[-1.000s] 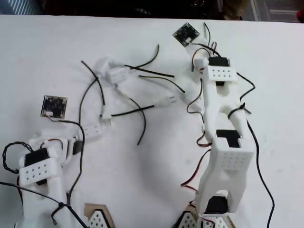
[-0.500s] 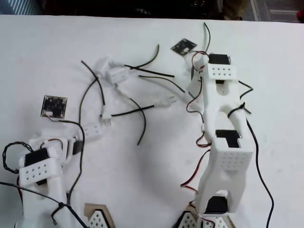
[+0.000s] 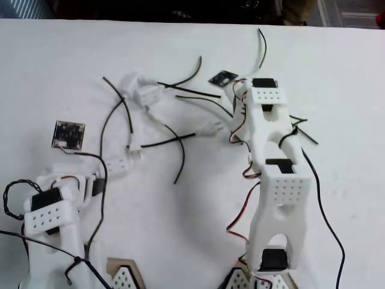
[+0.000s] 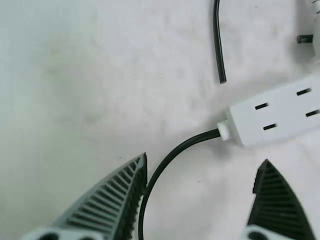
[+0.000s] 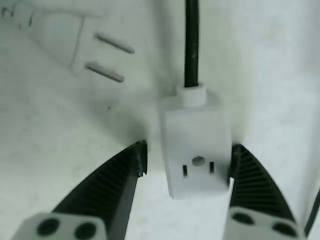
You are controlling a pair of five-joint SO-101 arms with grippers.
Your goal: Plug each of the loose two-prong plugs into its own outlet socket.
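1. Cords, plugs and sockets lie scattered across the white tabletop [image 3: 60,54] in the high view. The right arm [image 3: 269,129] stretches toward the far side, its wrist just right of a white two-prong plug [image 3: 210,127]. The left arm [image 3: 51,217] sits near left, close to a white multi-slot outlet block [image 3: 117,164].
2. Left wrist view: the left gripper [image 4: 204,161] is spread wide and holds nothing. The outlet block [image 4: 275,112] lies just past its fingertips, and that block's black cord [image 4: 167,160] curves between the fingers. This arm seems parked rather than engaged.
3. Right wrist view: the right gripper [image 5: 188,150] is spread and straddles a white boxy single socket [image 5: 197,130] on a black lead [image 5: 191,40]. One finger sits close against its side, the other just apart. It probably brackets the socket in order to grip it. The plug [image 5: 55,30] lies just beside, prongs bare, not yet inserted.
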